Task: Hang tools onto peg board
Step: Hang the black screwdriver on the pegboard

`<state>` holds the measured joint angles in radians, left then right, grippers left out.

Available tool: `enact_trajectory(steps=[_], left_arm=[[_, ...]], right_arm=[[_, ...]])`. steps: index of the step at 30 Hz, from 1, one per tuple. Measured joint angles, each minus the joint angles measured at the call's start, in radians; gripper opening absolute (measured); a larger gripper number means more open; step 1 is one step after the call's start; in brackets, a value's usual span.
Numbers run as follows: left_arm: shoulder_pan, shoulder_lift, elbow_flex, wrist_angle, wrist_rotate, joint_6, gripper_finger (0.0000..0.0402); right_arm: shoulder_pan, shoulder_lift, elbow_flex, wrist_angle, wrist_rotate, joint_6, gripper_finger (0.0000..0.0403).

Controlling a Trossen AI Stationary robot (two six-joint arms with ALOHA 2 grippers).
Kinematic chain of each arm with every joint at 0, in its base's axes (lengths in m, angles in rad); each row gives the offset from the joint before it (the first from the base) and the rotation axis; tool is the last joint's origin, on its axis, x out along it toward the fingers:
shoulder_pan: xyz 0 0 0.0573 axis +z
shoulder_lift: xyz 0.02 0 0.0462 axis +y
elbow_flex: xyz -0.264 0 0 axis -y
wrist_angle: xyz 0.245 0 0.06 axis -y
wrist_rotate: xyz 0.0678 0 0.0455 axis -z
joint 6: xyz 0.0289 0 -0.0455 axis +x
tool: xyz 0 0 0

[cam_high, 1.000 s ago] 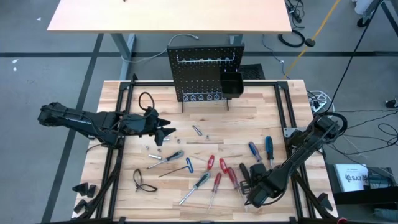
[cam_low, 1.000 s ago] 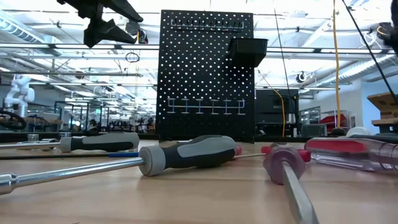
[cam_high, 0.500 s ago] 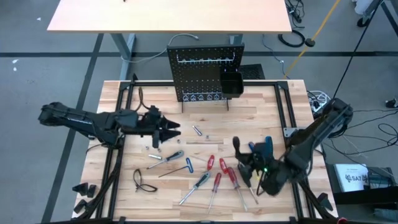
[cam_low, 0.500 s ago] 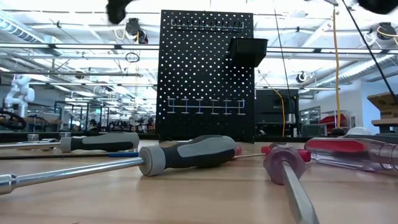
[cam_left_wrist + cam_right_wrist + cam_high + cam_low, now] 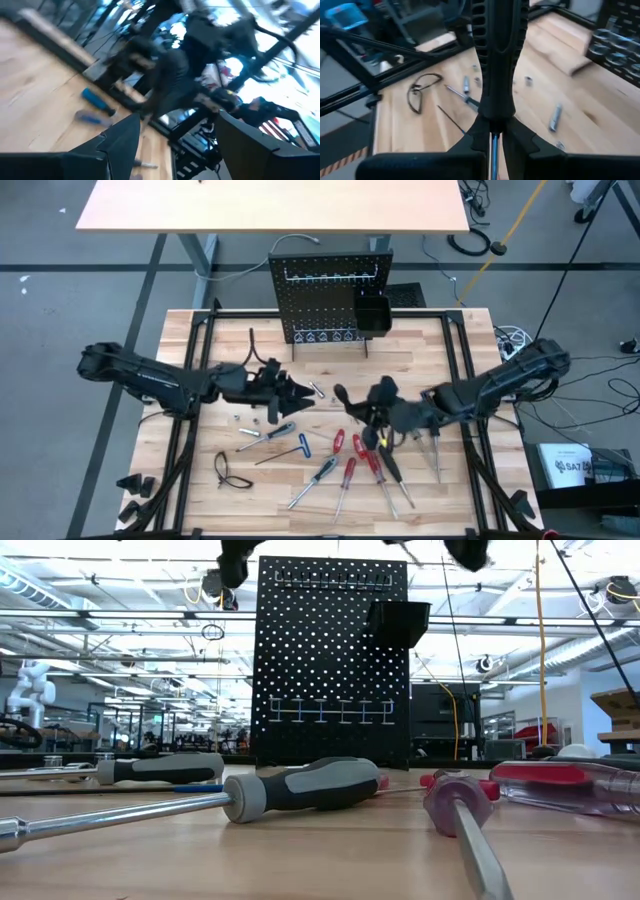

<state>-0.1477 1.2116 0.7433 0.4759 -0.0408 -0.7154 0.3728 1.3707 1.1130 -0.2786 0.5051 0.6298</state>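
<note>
The black peg board [image 5: 330,295] stands upright at the table's far edge, also clear in the low view [image 5: 333,660]. Tools lie on the wood: red screwdrivers [image 5: 345,455], a blue T-handle key [image 5: 303,443], a grey-black screwdriver [image 5: 280,430] and small silver bits [image 5: 318,390]. My right gripper [image 5: 372,410] hangs above the table's middle, shut on a black-handled screwdriver [image 5: 499,55]. My left gripper [image 5: 300,394] stands open just left of it, above the table, with nothing between its fingers [image 5: 120,140]. My right gripper pinches the screwdriver between its two fingers at the handle's narrow end [image 5: 493,120], where the shaft begins. The tool lies along the fingers: the handle sticks out ahead of them toward the table's left, and the thin shaft runs back between them. It is lifted clear of the table.
A black loop like a pair of glasses [image 5: 228,470] lies near the front left. Blue-handled screwdrivers [image 5: 432,420] lie under my right arm. A small black bin [image 5: 373,315] hangs on the board's right side. Black frame rails [image 5: 195,380] run along the table's sides.
My right gripper has risen from the table's near right part with the black-handled screwdriver, gone toward the table's middle and far side, and rolled about its own line. My left gripper has moved toward the table's middle and tipped up toward level, staying open.
</note>
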Motion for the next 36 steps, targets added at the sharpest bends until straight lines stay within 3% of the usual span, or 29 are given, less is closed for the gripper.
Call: enact_trajectory(steps=[4, 8, 22, 25, 32, 36], left_arm=[[-0.001, 0.033, 0.000, 0.037, -0.010, 0.096, 0.0255], [-0.001, 0.054, 0.000, 0.024, -0.064, 0.096, 0.0255], [-0.001, 0.091, 0.000, 0.043, -0.102, 0.125, 0.0251], [-0.001, 0.089, 0.000, 0.054, -0.115, 0.148, 0.0224], [0.003, 0.088, 0.000, 0.081, -0.120, 0.182, 0.0111], [0.002, 0.087, 0.000, 0.080, -0.123, 0.183, 0.0110]], right_arm=[[-0.052, 0.037, 0.000, 0.103, -0.109, -0.078, 0.0018], [-0.067, 0.066, 0.000, 0.152, -0.114, -0.096, 0.0018], [-0.080, 0.146, 0.000, 0.251, -0.114, -0.093, 0.0018], [-0.081, 0.146, 0.000, 0.251, -0.111, -0.092, 0.0018], [-0.089, 0.146, 0.000, 0.252, -0.113, -0.088, 0.0017], [-0.092, 0.145, 0.000, 0.252, -0.119, -0.088, 0.0017]])
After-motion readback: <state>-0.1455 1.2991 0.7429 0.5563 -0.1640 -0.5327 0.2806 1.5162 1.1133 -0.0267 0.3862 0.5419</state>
